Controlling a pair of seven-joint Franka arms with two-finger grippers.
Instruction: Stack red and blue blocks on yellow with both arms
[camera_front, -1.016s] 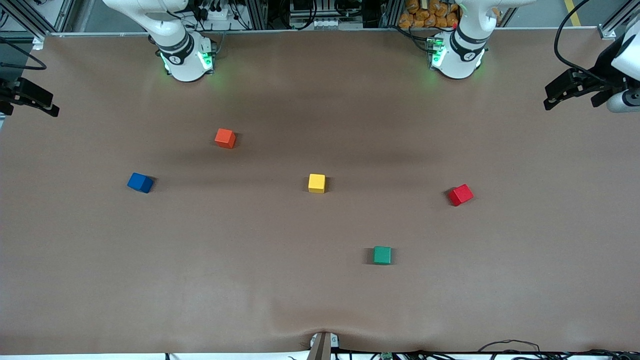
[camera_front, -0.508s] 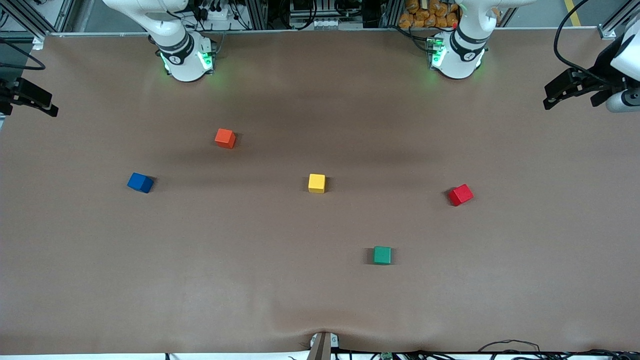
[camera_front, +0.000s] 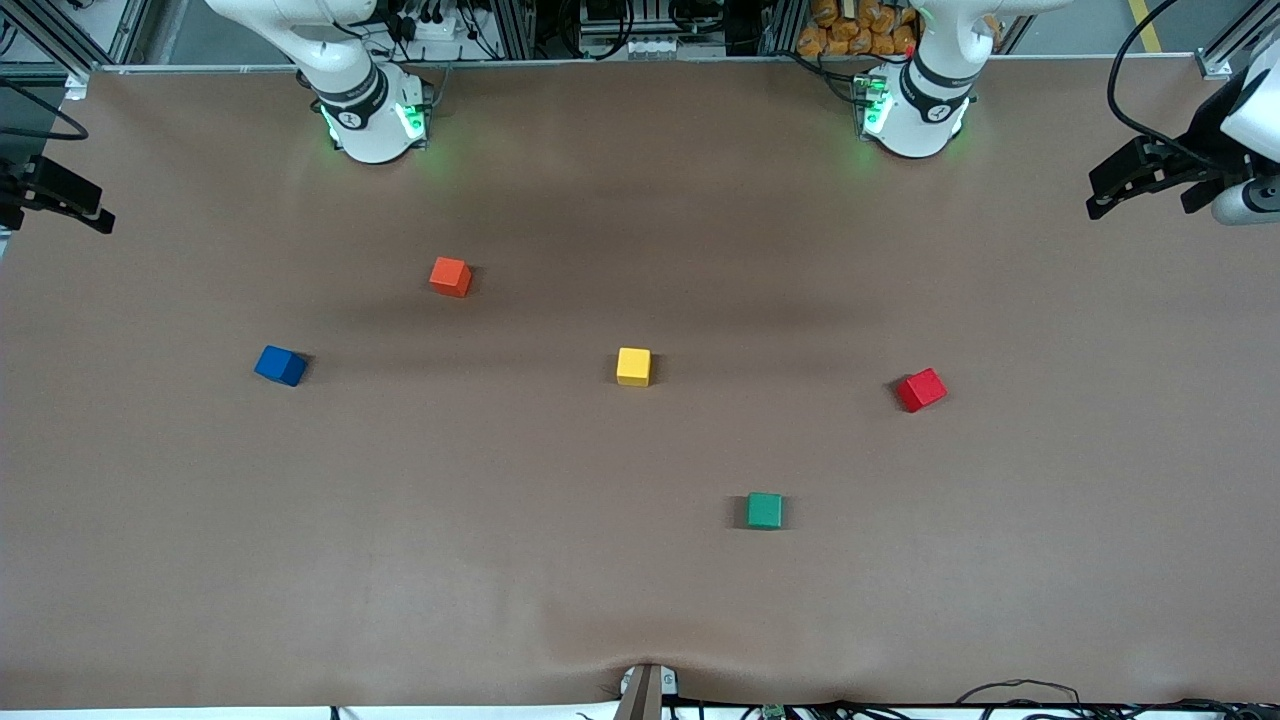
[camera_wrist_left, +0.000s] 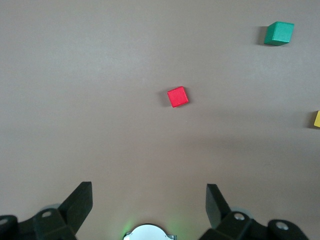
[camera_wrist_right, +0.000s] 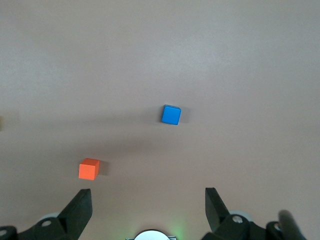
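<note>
Slight right tool (camera_wrist_right: 148, 200) drift; matte red cube (camera_front: 921, 389), blue cube (camera_front: 280, 365), yellow cube (camera_front: 633, 366).

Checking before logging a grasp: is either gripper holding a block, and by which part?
Nothing is held. The left gripper and the right gripper are both open and empty, high over the table's ends.

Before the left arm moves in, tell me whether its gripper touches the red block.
Apart. In the left wrist view, bare table separates the open left gripper from the red block; the front view shows that gripper at the table's edge, away from the block.
</note>
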